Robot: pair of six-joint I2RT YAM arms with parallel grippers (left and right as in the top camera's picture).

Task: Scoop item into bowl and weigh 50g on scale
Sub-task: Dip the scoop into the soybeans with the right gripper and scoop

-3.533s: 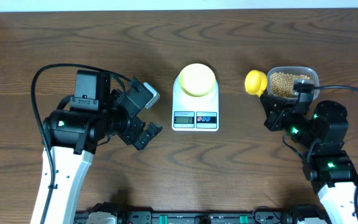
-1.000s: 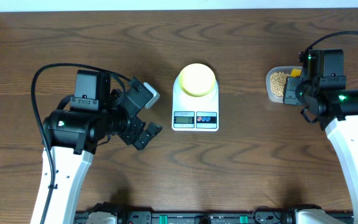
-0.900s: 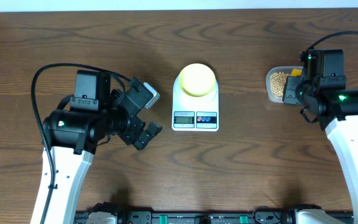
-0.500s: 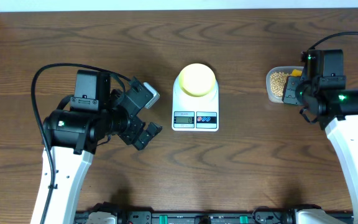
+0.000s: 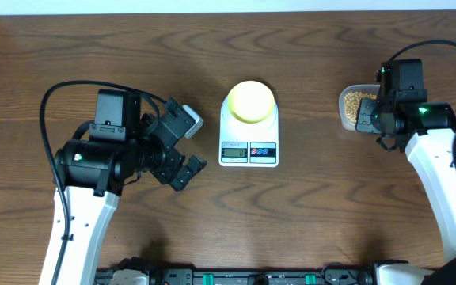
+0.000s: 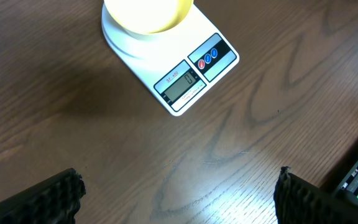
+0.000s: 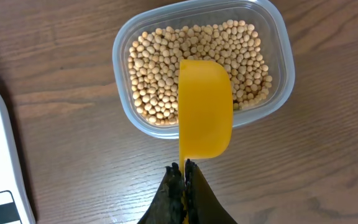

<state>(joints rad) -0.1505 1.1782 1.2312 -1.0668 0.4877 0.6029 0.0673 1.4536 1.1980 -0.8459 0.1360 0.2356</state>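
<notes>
On a dark wood counter [image 5: 307, 47], the right tool [image 7: 184, 173] clamps a yellow scoop [image 7: 205, 112] above the tub [image 7: 281, 43] of beans [image 7: 157, 81], so scooping is in hand and a dip seems next; the bowl [image 5: 250, 101] waits on the scale [image 5: 248, 150], centre; left tool [image 6: 178, 186] wide, empty.

The bowl [image 5: 251, 100] sits on the scale [image 5: 248, 134] at mid-table [image 5: 307, 214]. To its right, well apart, the tub [image 7: 278, 62] holds the beans [image 7: 160, 68], with the scoop [image 7: 205, 106] above them, its handle in the right gripper [image 7: 183, 171]. The left gripper [image 5: 184, 169] hangs left of the scale, nearer the front.
</notes>
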